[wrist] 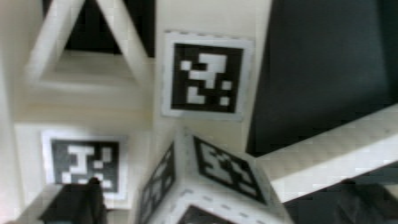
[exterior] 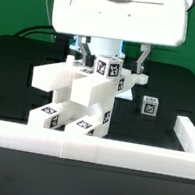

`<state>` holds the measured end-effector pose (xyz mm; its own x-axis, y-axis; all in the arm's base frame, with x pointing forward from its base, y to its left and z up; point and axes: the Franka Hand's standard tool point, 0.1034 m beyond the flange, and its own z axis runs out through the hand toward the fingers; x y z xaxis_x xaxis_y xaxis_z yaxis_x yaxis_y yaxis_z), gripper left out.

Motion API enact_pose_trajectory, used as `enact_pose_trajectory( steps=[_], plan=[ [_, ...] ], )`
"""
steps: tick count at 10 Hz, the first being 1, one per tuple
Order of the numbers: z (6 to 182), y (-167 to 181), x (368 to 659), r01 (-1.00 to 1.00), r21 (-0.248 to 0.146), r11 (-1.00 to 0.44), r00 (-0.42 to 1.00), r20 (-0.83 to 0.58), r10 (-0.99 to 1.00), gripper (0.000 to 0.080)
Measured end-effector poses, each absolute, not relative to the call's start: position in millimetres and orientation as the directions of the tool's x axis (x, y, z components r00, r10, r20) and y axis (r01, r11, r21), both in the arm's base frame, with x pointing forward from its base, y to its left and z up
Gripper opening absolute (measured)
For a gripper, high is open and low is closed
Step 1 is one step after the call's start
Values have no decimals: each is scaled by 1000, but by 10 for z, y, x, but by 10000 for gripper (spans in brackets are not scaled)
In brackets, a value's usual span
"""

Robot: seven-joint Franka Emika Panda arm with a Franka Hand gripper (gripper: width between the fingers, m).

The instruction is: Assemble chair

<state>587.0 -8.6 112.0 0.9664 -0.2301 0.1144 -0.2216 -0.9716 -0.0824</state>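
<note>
Fingers (exterior: pixel 109 59) held up at the top of the stacked white chair parts (exterior: pixel 81 93), dark tips showing either side of a tagged block (exterior: pixel 111 69); not clamped on that block, merely straddling it. In the wrist view, two dark fingertips (wrist: pixel 75 203) visible at the frame's lower edge, blurred, open and standing clear of the white tagged faces (wrist: pixel 208 77). Directly in front of the fingers, toward the camera in the exterior view: a cluster of chunky white rectangular pieces, matte and smooth, sharp-edged, leaning on one another at several angles, each carrying black-and-white square marker tags. Crowded tight, leaving little open room around the fingers. Off toward the exterior view's right, well apart from the cluster: a small lone white cube-like part (exterior: pixel 150 106) with a tag on its face, resting on the table (exterior: pixel 162 128). Table surface black and flat. Farther out still, a low white wall (exterior: pixel 98 145) bordering the near edge and turning up along the exterior view's right side, blocky and plain. Above everything, the arm's broad white housing (exterior: pixel 120 13), glossy and rounded. Green backdrop beyond.
</note>
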Motion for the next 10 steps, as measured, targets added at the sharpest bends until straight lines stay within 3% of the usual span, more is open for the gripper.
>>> enact_pose_trajectory(
  steps=[5,8,10],
  plan=[
    [1126,-136,5888,222,-15,-975,964,152,218,649],
    [1126,-139,5890,286,-3,-958,947,155,282,649],
    [1126,-139,5890,283,-3,-959,948,155,279,386]
  ],
)
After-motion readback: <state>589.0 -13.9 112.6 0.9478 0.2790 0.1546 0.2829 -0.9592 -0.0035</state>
